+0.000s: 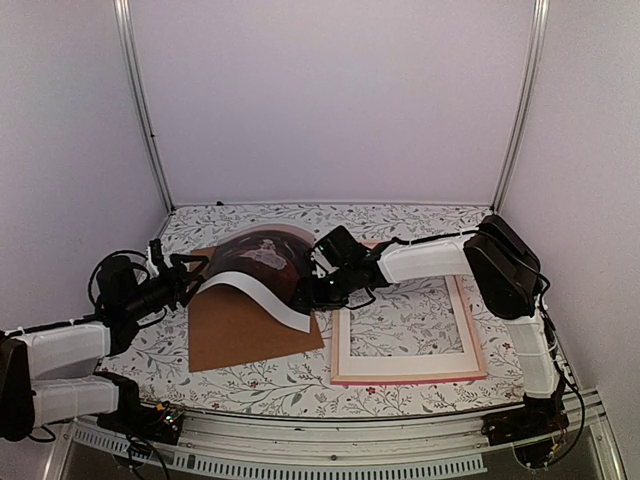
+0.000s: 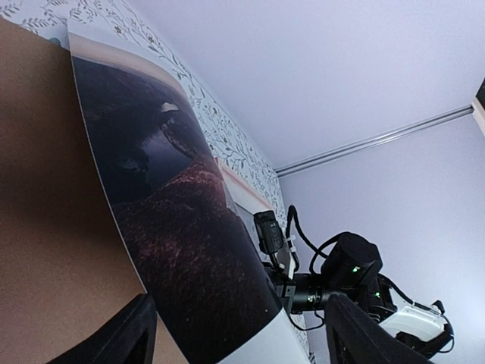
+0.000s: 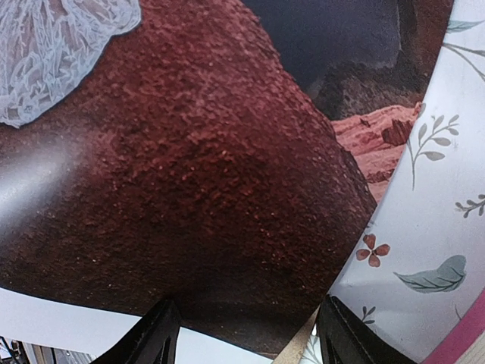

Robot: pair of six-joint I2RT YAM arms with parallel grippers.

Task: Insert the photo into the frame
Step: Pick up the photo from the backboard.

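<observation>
The photo (image 1: pixel 260 255) stood bowed up in an arch over the brown backing board (image 1: pixel 245 335), caught between your 2 grippers. Your left gripper (image 1: pixel 190 275) sat at its left edge, high over the board. In the left wrist view its 2 fingers (image 2: pixel 121 337) stood wide apart, with the print's white margin running between them and neither pad pressed on the sheet. Your right gripper (image 1: pixel 305 293) met the opposite edge. In the right wrist view its jaws were parted too, with the dark red print and its white margin lying between the fingers (image 3: pixel 155 337) without being pinched. The white-dressed figure showed at the top left of that view. The pink frame (image 1: pixel 410 380) lay flat on the floral table cover just right of the right gripper, with a white mat (image 1: pixel 400 365) inside it. The photo was not in the frame.
</observation>
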